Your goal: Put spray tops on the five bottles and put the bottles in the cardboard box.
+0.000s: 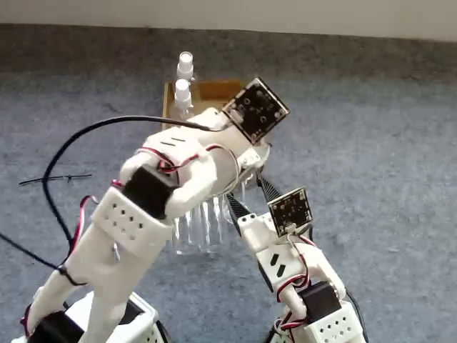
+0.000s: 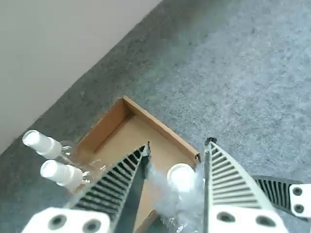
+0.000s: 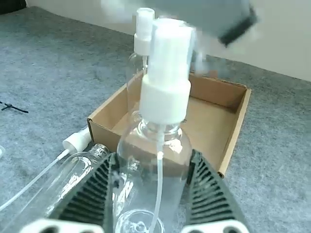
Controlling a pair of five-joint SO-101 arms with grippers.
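Right wrist view: right gripper (image 3: 151, 161) clamps a clear bottle (image 3: 146, 141); left gripper (image 2: 178, 144) sits open astride its spray top (image 2: 181, 177).

From above, the white left arm (image 1: 164, 193) hid most of the clear plastic bottles (image 1: 203, 229) on the grey carpet (image 1: 371, 143) and part of the brown cardboard box (image 1: 214, 89). In the left wrist view, the clear bottle (image 2: 170, 201) under the white spray top (image 2: 181, 177) was a pale blur. Whether the left gripper (image 2: 177, 145) touched it could not be told. The right wrist view's edge cut off that bottle's base.
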